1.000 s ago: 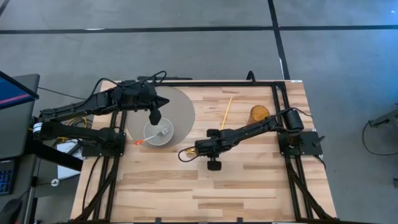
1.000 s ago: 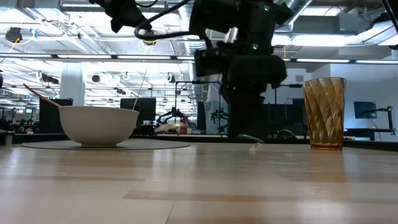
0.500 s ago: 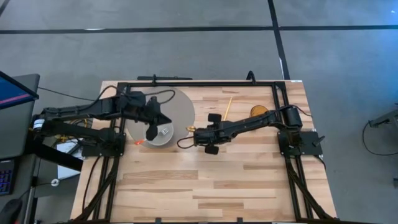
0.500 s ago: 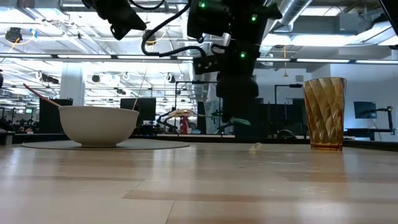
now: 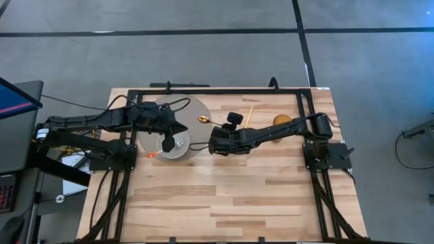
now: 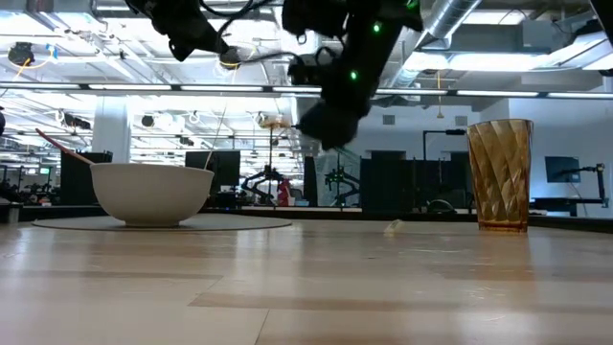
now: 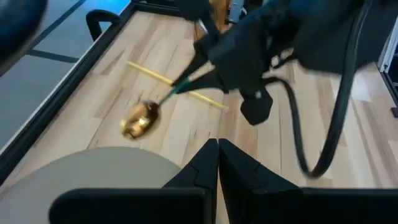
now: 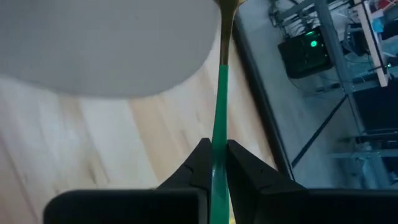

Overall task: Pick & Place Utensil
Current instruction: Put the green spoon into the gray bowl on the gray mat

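Note:
A spoon with a gold bowl (image 5: 203, 120) and a green handle (image 8: 218, 106) is lifted over the rim of the round grey mat (image 5: 196, 108). My right gripper (image 5: 218, 133) is shut on it. A white bowl (image 5: 175, 148) stands on the mat with a red-handled fork (image 5: 150, 155) inside. My left gripper (image 5: 167, 143) hovers shut and empty over the bowl. In the left wrist view the spoon's bowl (image 7: 140, 119) and my right gripper (image 7: 249, 59) show beyond my shut fingers (image 7: 217, 163). My right gripper pinches the spoon's green handle (image 8: 217, 134) between its two fingers (image 8: 200, 163), which lie along the handle. The spoon sticks out forward past the fingertips, its gold neck (image 8: 226, 25) and bowl end toward the mat. It is lifted clear of the table.
An amber ribbed cup (image 5: 282, 123) stands at the table's far right; it also shows in the low view (image 6: 500, 174). A yellow chopstick (image 5: 245, 118) lies on the wood between mat and cup. The black frame (image 5: 224, 90) runs along the table's far and side edges.
My right gripper has risen from the table's middle with the spoon, swung toward the far edge and the mat, and turned so that the spoon's bowl points at the mat's rim. My left gripper has moved a little toward the near edge, over the white bowl.

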Motion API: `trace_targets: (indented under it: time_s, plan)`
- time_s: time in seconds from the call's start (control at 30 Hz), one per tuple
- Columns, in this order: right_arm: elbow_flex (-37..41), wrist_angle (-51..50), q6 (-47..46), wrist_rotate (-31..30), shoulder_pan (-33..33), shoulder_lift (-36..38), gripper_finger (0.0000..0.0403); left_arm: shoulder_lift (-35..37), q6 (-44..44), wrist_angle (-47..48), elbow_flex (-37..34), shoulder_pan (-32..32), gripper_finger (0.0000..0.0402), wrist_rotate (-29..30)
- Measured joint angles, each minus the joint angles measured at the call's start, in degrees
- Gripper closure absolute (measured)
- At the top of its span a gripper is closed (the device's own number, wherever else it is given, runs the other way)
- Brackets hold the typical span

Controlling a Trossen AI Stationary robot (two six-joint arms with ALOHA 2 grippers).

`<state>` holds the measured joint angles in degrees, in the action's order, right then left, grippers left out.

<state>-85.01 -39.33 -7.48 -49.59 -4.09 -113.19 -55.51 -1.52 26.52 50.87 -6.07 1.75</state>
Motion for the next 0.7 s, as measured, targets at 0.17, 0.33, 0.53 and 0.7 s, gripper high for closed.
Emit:
trace_targets:
  time_s: [0.17,0.33,0.53,0.7]
  plan:
    - [0.0,3.24,-0.03,-2.03,0.15,5.28,0.037,1.44,0.0,-0.04,0.0,0.0,0.0389,0.17]
    - [1.62,5.23,-1.01,-7.52,0.04,12.49,0.0377,5.98,0.0,-0.27,0.0,0.21,0.0389,0.2]
    - [12.19,19.81,0.97,-8.6,-0.11,21.62,0.0384,11.87,0.87,-0.75,-0.28,1.48,0.0389,0.18]
    - [22.37,50.24,12.83,9.43,1.05,24.72,0.0369,13.57,2.35,-5.22,-4.39,1.62,0.0389,0.17]
